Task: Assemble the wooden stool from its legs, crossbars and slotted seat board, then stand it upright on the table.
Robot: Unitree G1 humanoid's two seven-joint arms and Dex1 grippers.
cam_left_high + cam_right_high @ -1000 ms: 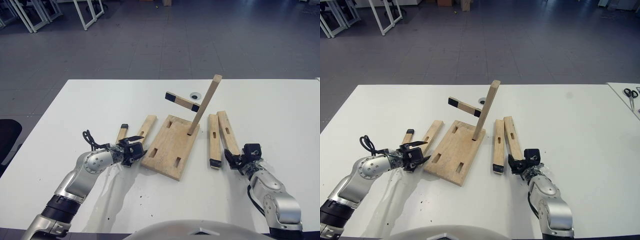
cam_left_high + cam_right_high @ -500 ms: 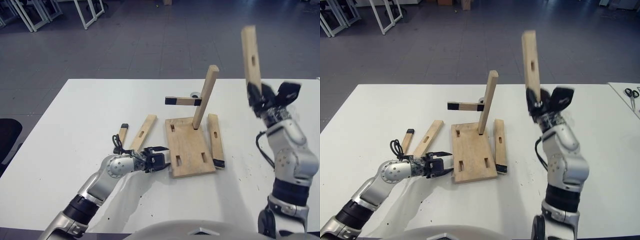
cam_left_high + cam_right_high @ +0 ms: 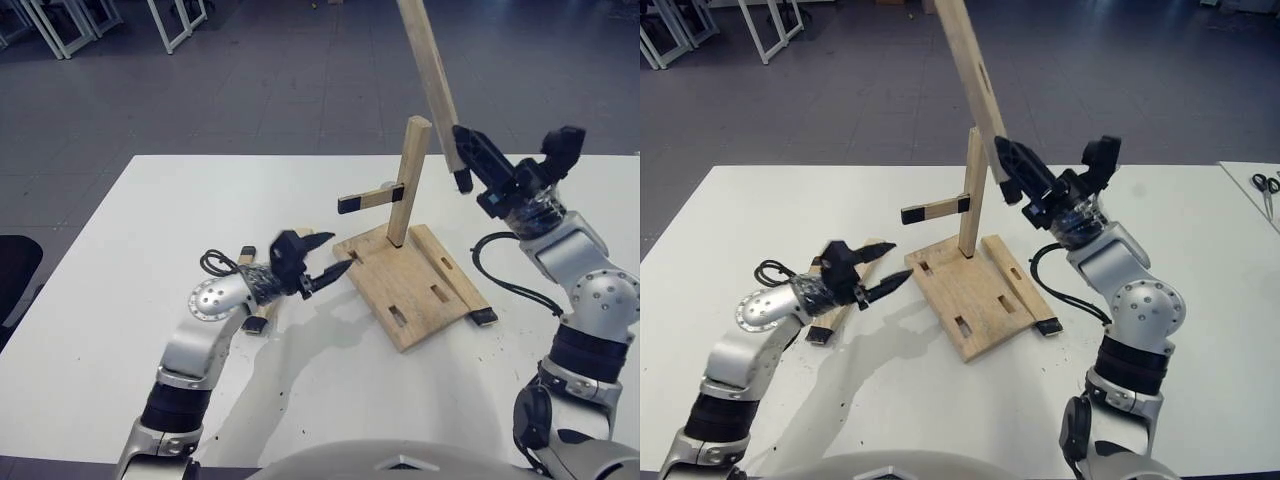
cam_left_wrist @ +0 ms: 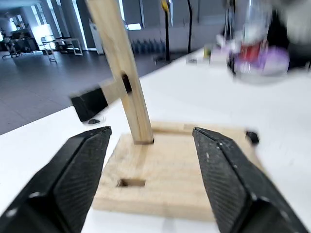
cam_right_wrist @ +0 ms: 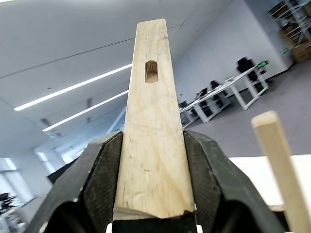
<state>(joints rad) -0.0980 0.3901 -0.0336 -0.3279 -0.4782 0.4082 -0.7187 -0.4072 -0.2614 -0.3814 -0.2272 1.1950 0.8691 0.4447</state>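
Wooden leg in the right gripper shows 1 hole up close.

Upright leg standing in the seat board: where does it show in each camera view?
Left eye view: upright leg at mid-table, rising from the seat board.
Right eye view: mid-table again.
Left wrist view: framed by the open left end effector.
Right wrist view: its top end, beside the held leg.
Shared landmark: the black-tipped crossbar in its side, in both eye views and the left wrist view.
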